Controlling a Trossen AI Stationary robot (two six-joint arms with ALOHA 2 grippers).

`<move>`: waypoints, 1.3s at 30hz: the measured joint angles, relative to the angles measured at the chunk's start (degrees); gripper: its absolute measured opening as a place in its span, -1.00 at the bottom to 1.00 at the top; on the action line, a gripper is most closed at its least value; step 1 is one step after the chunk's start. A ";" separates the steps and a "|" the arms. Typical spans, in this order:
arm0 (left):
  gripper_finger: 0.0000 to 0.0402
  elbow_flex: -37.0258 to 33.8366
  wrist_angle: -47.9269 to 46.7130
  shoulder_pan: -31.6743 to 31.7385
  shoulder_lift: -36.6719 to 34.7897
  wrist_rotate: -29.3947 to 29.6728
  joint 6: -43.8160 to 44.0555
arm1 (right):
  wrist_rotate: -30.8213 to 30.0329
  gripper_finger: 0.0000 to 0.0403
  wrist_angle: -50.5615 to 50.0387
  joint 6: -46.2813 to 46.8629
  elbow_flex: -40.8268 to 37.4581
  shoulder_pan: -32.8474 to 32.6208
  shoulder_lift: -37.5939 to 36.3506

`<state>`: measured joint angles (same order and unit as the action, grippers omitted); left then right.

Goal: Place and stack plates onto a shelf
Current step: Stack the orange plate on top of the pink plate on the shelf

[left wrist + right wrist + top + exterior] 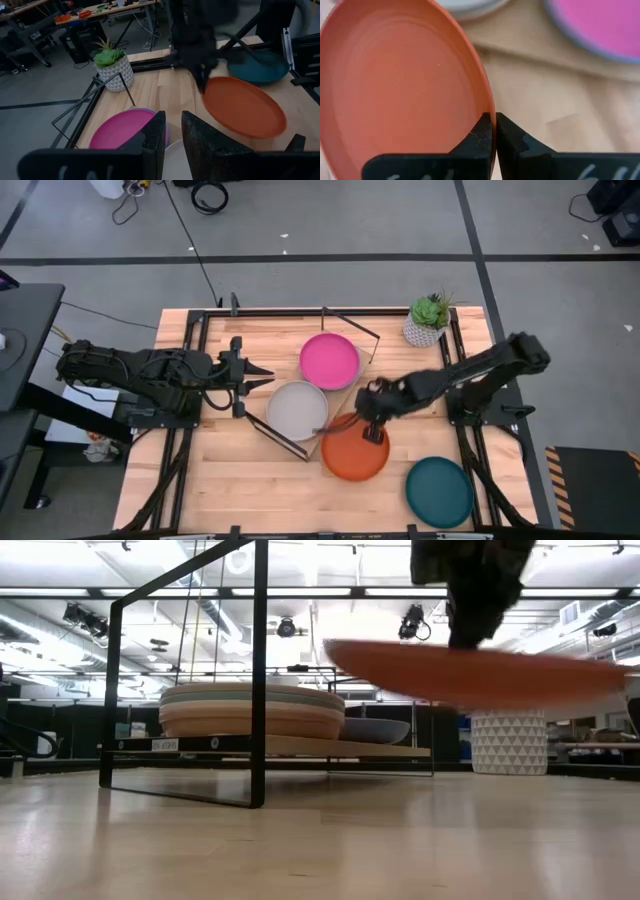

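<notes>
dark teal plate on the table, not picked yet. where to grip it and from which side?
Probably the rim: the dark teal plate lies flat and shallow on the table, so only its raised edge gives the fingers purchase. Come from the right arm's side, one finger over the lip, one under, as the right gripper pinches the orange plate by its rim. The edge facing that arm looks unobstructed.

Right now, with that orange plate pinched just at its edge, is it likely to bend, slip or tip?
The orange plate probably won't bend: in the low view it hangs off the table as one flat disc. It may tip or sag, since the right gripper grips only its rim, with the rest sticking out unsupported. Its matte surface suggests it isn't very slippery.
</notes>
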<state>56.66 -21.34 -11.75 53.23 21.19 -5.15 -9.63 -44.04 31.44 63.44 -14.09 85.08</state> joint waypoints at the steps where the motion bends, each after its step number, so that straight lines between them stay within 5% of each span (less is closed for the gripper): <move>1: -0.66 0.00 0.00 0.00 0.00 0.00 0.01 | 0.00 -0.94 -0.23 -0.62 0.00 0.94 -1.59; 10: -0.66 0.00 0.04 0.00 0.01 0.00 0.06 | -2.80 -0.94 4.61 -5.57 0.04 13.38 -7.42; 17: -0.66 -0.02 0.04 0.00 0.02 0.00 0.45 | -0.87 -0.90 16.68 -10.27 0.07 23.10 -4.84; 25: -0.66 -0.02 0.00 0.00 0.02 0.00 1.07 | -1.95 -0.90 17.99 -13.49 0.07 33.83 -0.39; 39: -0.66 -0.04 -0.94 0.00 0.02 0.00 1.09 | 1.04 -0.51 19.30 -15.30 0.11 35.37 -0.33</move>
<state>56.62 -22.28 -11.75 53.25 21.19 -4.05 -8.59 -24.73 16.14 63.55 21.28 84.75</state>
